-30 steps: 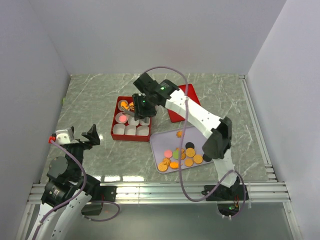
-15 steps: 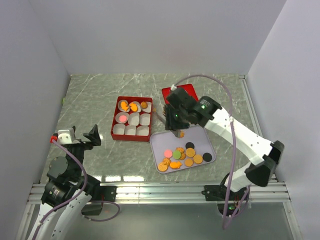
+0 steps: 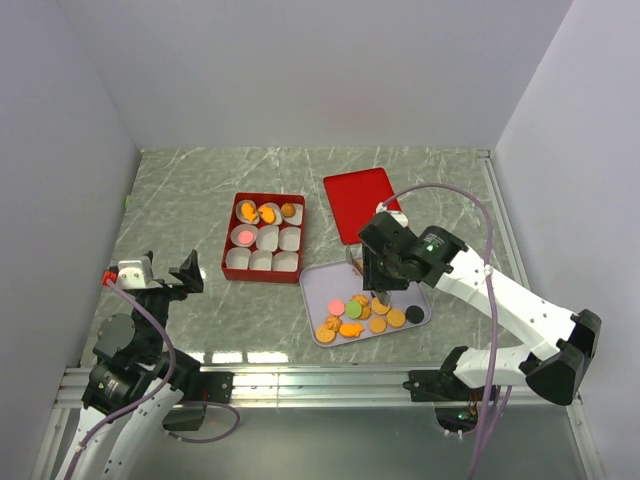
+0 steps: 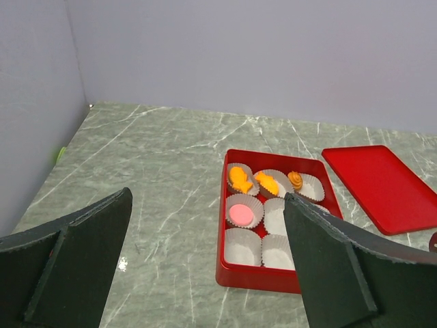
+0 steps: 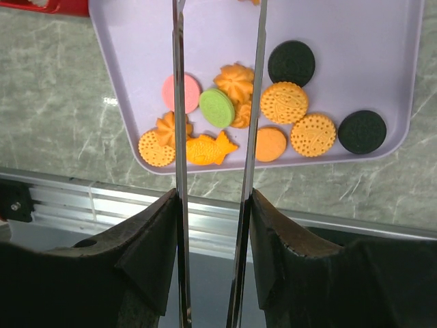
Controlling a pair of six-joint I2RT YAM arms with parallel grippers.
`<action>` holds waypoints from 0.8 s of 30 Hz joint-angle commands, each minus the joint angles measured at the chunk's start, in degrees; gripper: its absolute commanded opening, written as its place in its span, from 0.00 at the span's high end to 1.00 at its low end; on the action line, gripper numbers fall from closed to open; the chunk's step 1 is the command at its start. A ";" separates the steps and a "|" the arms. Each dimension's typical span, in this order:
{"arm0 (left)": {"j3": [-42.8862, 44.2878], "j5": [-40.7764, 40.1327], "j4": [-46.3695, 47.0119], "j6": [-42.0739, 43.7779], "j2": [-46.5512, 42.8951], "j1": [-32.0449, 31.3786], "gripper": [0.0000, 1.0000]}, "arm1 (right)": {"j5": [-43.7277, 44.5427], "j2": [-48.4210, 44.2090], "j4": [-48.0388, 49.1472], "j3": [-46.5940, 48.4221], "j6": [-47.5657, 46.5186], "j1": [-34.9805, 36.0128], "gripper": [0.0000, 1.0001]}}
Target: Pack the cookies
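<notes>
Lying crosswise, fish cookie point(image 5: 208, 149), tail perhaps rightward

Our left arm point(image 3: 125, 350) sits folded low by its base, and our left tool point(image 3: 160, 272) stands wide open. Our right arm point(image 3: 500, 290) reaches out and bends down, with our right tool point(image 3: 377, 292) pointing down, about half open.

You are looking at a tabletop point(image 3: 180, 190) of polished, veined stone, glinting near its front edge. The tray point(image 5: 355, 55) is showing smooth matt plastic, the red box point(image 4: 252, 280) and lid point(image 4: 382, 184) glossy plastic. The cups point(image 4: 244, 247) are showing pleated white paper. The cookies point(image 5: 283, 102) are looking dry and grainy, and the left gripper point(image 4: 208, 197) is showing matt black fingers point(image 4: 75, 266).
</notes>
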 commanded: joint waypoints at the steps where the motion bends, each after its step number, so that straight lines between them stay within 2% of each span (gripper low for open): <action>1: -0.33 1.36 0.53 0.84 -0.85 0.07 0.00 | 1.70 -1.00 0.48 -1.82 1.90 -0.35 0.50; 24: -0.33 1.89 0.27 0.93 -1.73 -0.02 0.00 | 0.37 4.36 3.56 -5.08 2.52 -0.35 0.50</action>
